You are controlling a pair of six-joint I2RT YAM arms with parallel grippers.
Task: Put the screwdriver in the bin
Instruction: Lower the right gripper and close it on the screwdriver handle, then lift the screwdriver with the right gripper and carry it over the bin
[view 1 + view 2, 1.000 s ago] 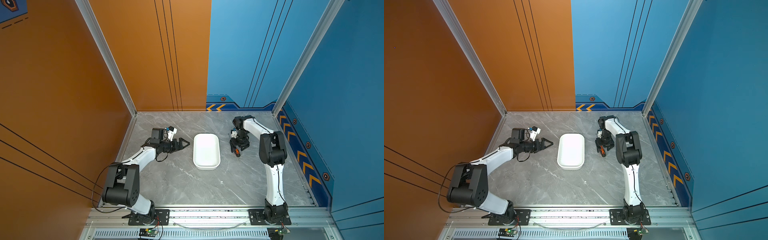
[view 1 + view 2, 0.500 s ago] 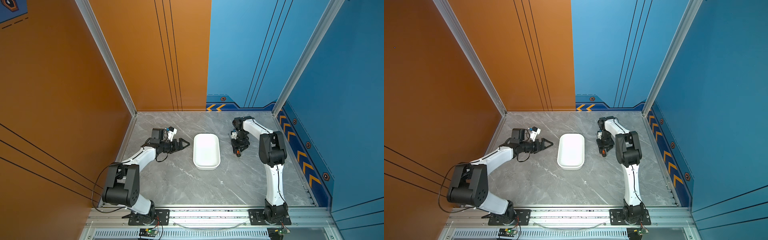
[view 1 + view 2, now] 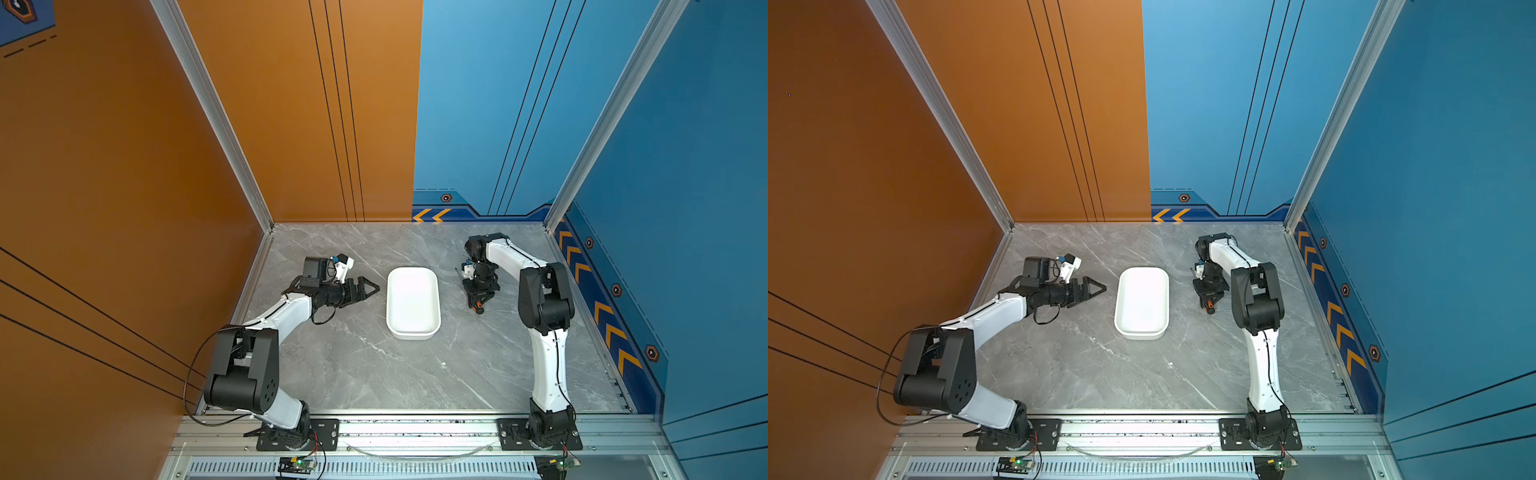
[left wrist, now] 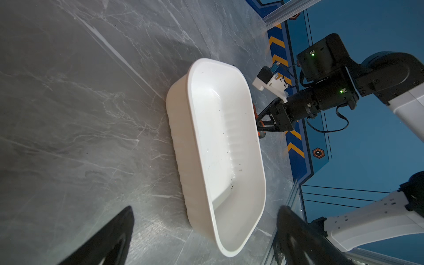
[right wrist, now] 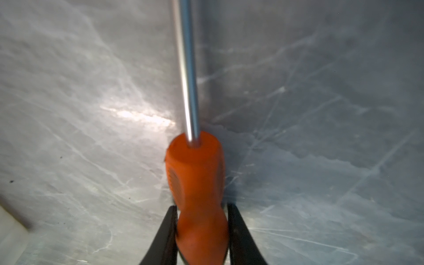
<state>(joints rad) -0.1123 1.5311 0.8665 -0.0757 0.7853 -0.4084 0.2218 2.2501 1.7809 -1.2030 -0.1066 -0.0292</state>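
The screwdriver (image 5: 197,174) has an orange handle and a thin metal shaft. My right gripper (image 5: 202,207) is shut on the handle, with one black finger (image 5: 169,229) pressed against each side. In both top views this gripper (image 3: 478,300) (image 3: 1209,300) points down at the table right of the bin, and a bit of orange screwdriver (image 3: 479,306) (image 3: 1210,308) shows under it. The white bin (image 3: 390,303) (image 3: 1119,307) (image 4: 177,137) stands empty in the middle. My left gripper (image 3: 374,288) (image 4: 205,208) is open and empty, left of the bin and aimed at it.
Grey marble tabletop (image 3: 374,374) is enclosed by an orange wall on the left and blue walls behind and on the right. A metal rail (image 3: 415,428) with both arm bases runs along the front edge. The right arm's elbow (image 3: 544,299) hangs over the table's right side.
The right gripper's jaws have closed onto the screwdriver's handle. The left arm and the bin have not moved.
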